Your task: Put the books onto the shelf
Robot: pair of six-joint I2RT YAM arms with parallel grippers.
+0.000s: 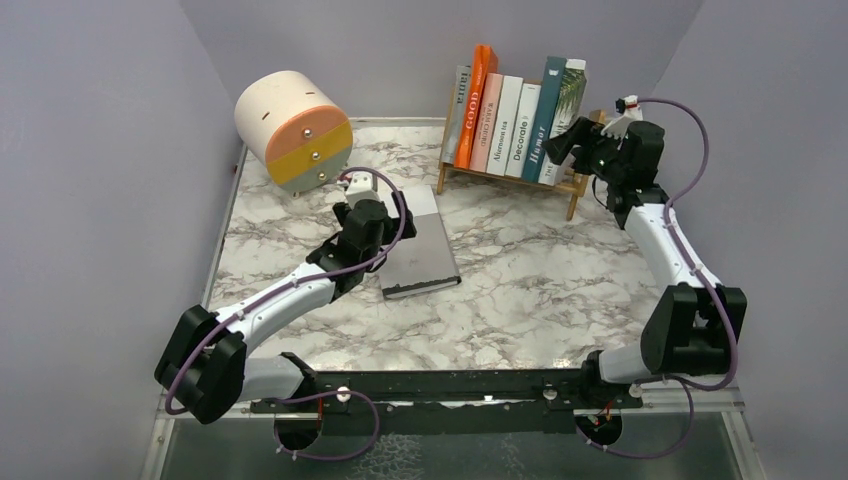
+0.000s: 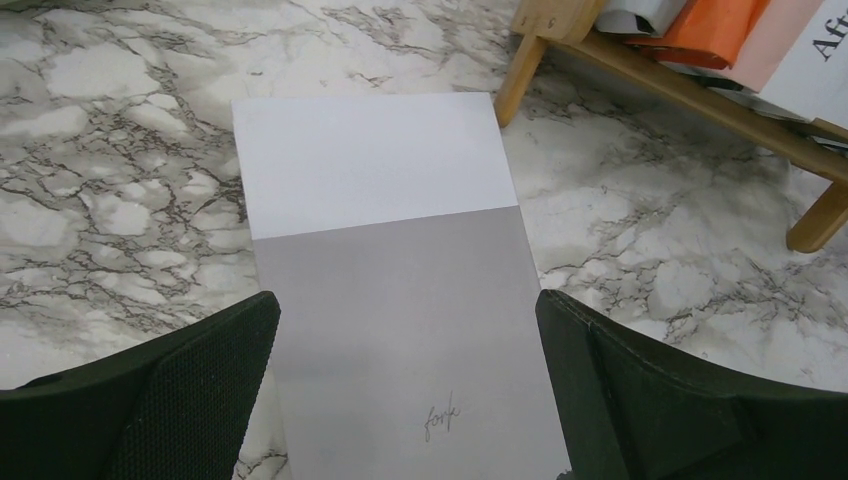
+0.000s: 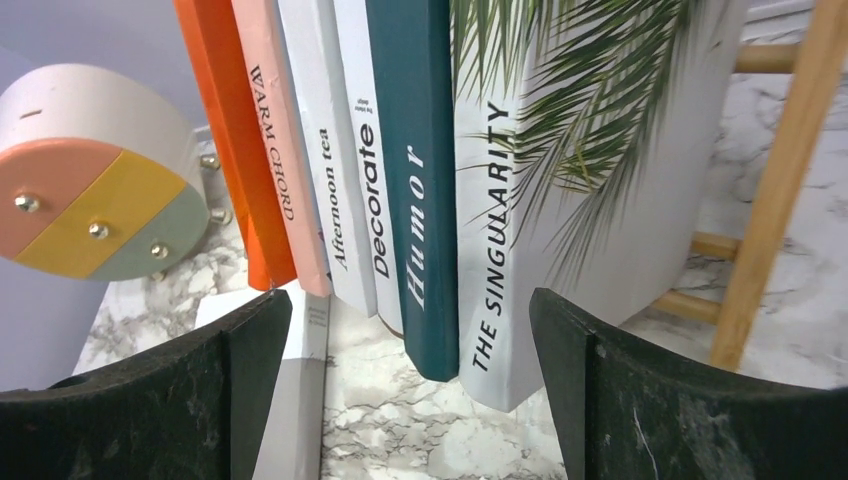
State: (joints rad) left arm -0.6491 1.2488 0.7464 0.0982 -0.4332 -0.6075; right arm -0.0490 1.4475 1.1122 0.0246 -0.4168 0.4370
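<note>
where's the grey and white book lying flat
In the top view the grey-and-white book lies left of centre, near the left leg of the light-wood shelf.

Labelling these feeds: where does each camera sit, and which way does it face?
Top external: above and behind the robot, looking down on the table; both arms show.
Left wrist: on the left arm, looking down at the grey book; open left gripper frames it.
Right wrist: faces the shelved books; open right gripper below.
Shared: the grey book, all three.
</note>
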